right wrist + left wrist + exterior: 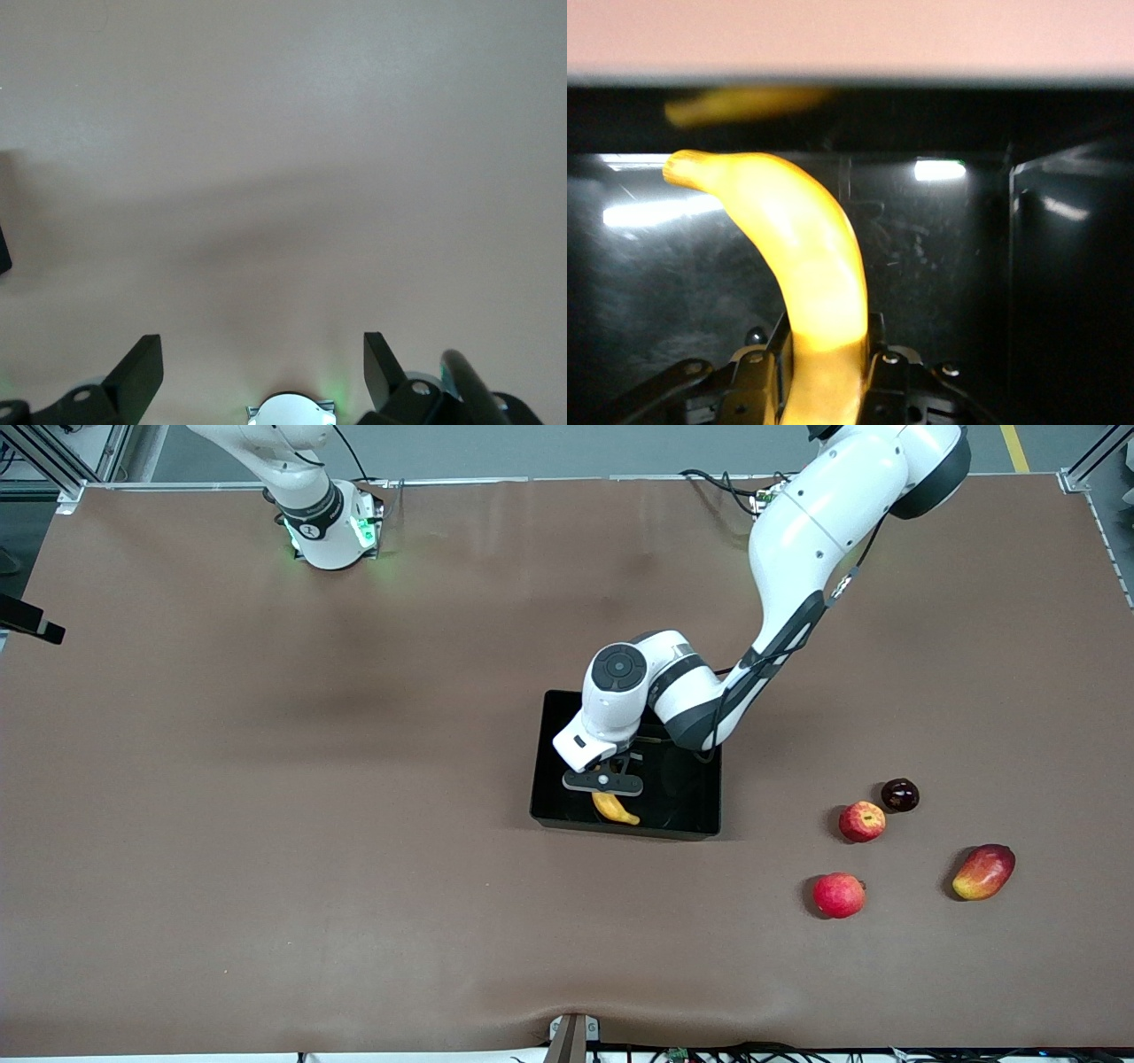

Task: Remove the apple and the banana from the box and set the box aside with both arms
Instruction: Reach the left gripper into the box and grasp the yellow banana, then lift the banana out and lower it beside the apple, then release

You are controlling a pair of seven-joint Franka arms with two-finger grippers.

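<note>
The black box (687, 802) lies mid-table. My left gripper (606, 783) is inside it, shut on the yellow banana (615, 808), which points toward the front camera. In the left wrist view the fingers (873, 341) clamp the banana (806, 257) at its lower end, over the glossy floor of the box (966, 266). Whether the banana rests on that floor I cannot tell. The red apple with yellowish patches (862, 821) sits on the table toward the left arm's end. My right gripper (261, 367) is open and empty over bare table above its own base; its fingers show at the left edge of the front view.
An evenly pink-red apple (838, 895), a red-and-yellow mango (983, 872) and a small dark fruit (899, 794) lie near the patchy apple. The right arm (306, 487) waits folded over its green-lit base (332, 536).
</note>
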